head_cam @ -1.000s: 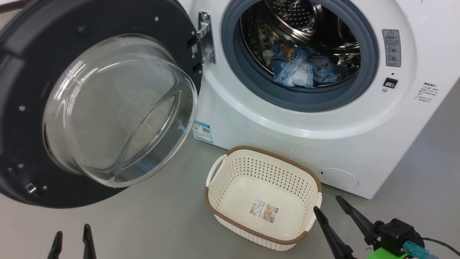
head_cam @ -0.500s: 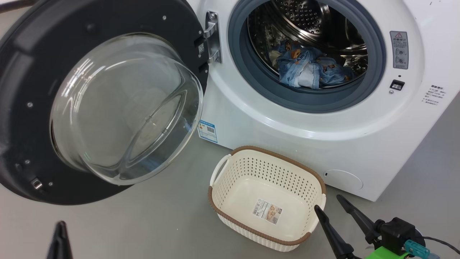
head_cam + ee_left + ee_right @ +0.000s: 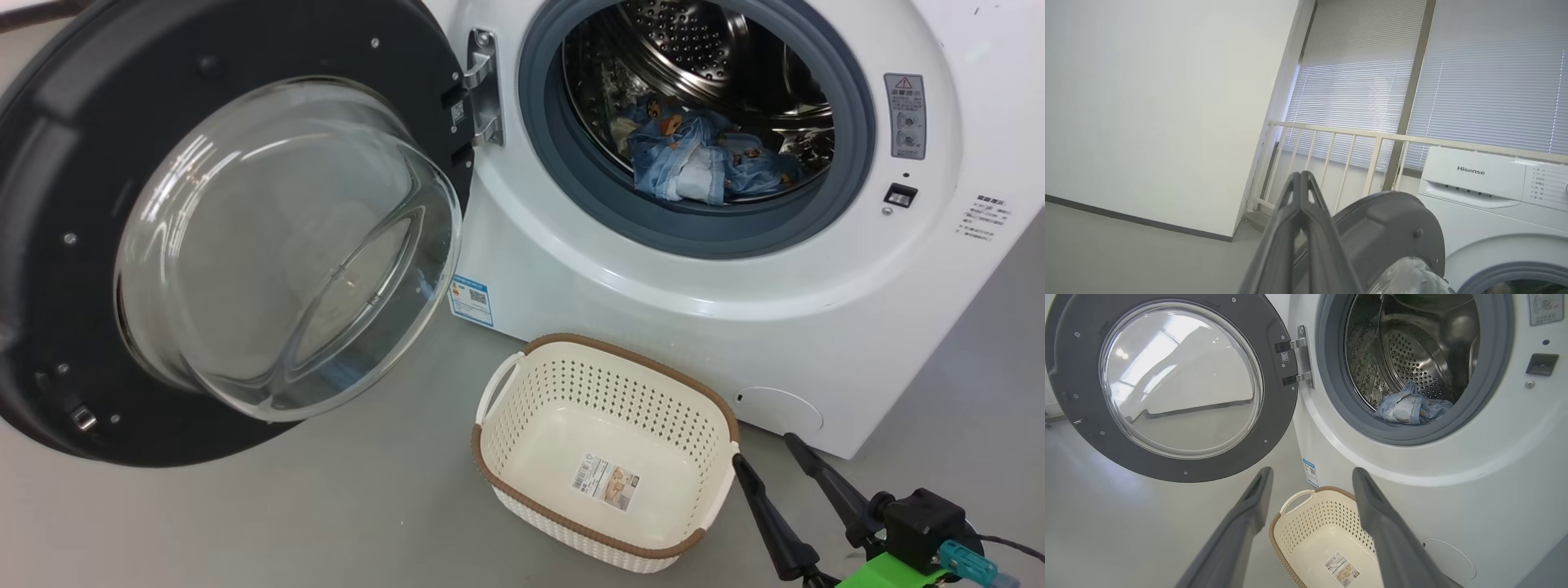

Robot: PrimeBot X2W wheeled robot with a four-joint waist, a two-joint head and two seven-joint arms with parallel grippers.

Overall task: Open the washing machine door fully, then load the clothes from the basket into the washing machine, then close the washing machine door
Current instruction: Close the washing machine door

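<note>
The washing machine [image 3: 653,294] stands with its round black door [image 3: 269,245] swung wide to the left, glass bowl facing out. Light-blue clothes [image 3: 694,159] with bear prints lie inside the steel drum. On the floor in front sits the cream basket [image 3: 629,353], holding nothing but its paper label. My right gripper [image 3: 766,451] is open just right of the basket's near corner, nothing between its fingers. The right wrist view looks past its gripper [image 3: 1312,471] at the door [image 3: 1175,379], clothes [image 3: 1412,410] and basket [image 3: 1331,522]. My left gripper [image 3: 1301,179] is shut and empty, pointing up beside the door's outer edge [image 3: 1388,228].
Grey floor [image 3: 326,506] spreads left of and in front of the basket, under the open door. A blue energy sticker [image 3: 471,300] and a round service cap [image 3: 780,408] mark the washer's lower front. A cream railing [image 3: 1355,159], window blinds and a white wall stand behind the machine.
My left gripper's fingers closed together and rose out of the head view. The right gripper shifted slightly right. The head camera moved a little; door, basket and clothes stayed put.
</note>
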